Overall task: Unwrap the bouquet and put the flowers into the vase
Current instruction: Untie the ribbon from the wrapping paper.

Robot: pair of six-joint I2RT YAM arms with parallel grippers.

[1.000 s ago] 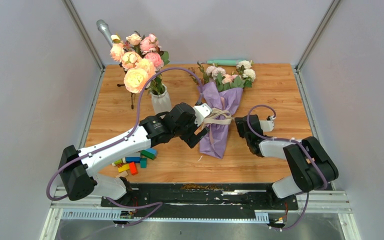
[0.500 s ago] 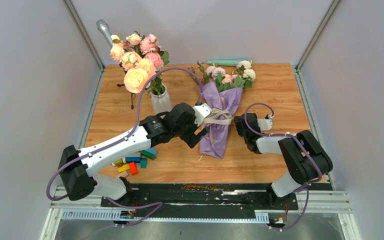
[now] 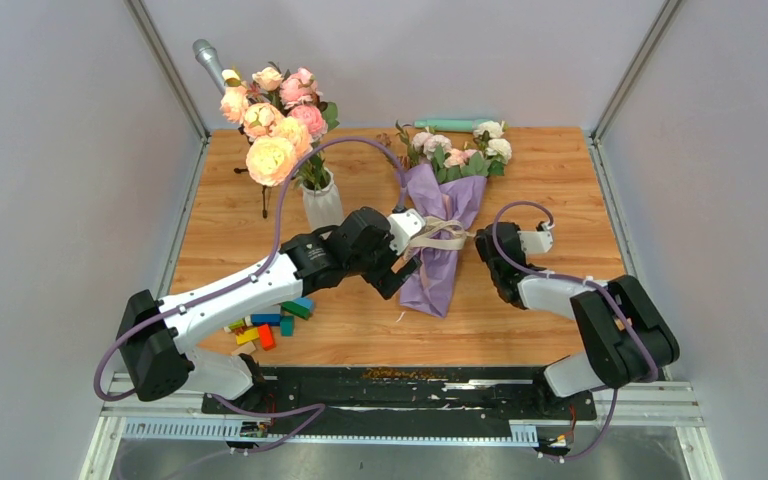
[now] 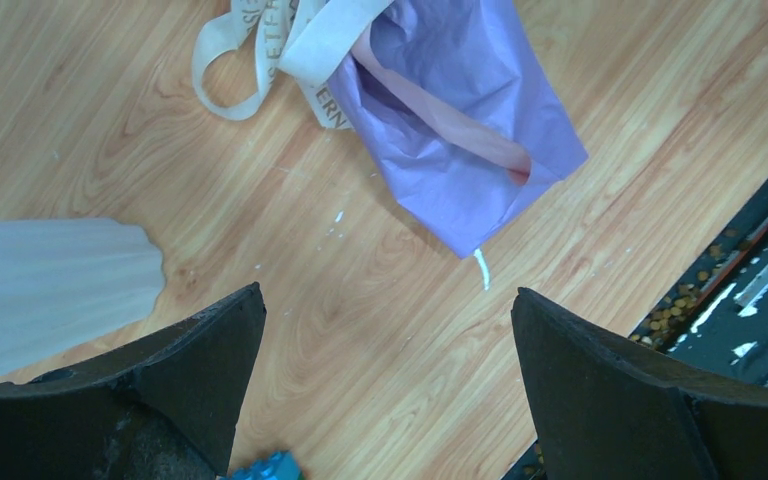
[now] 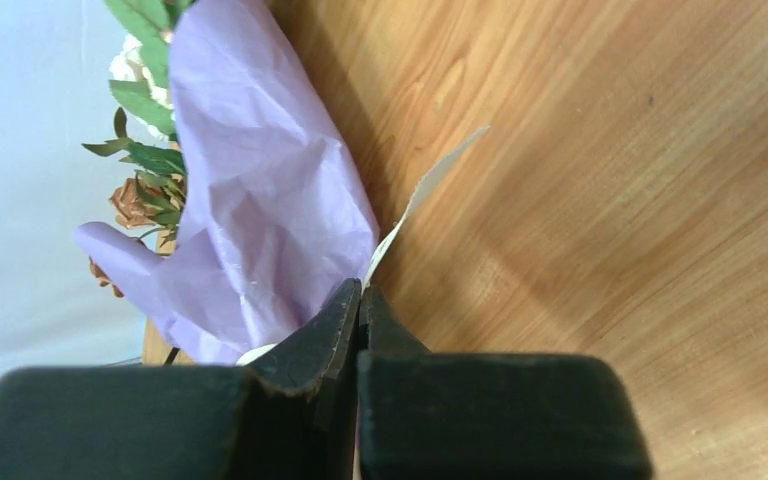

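The bouquet (image 3: 440,232) is laid lengthwise at the centre of the table (image 3: 560,320), heads toward the rear. The vase (image 3: 321,205) is stood to its left, with a bunch of larger blooms (image 3: 272,120) in it. The left end effector (image 3: 403,272) is positioned at the bouquet's left flank. The right end effector (image 3: 481,242) is positioned at its right flank, where a tail of the ribbon (image 3: 443,241) is met by its tips. Blocks (image 3: 265,325) are grouped at front left. A tube (image 3: 450,124) is laid along the rear edge.
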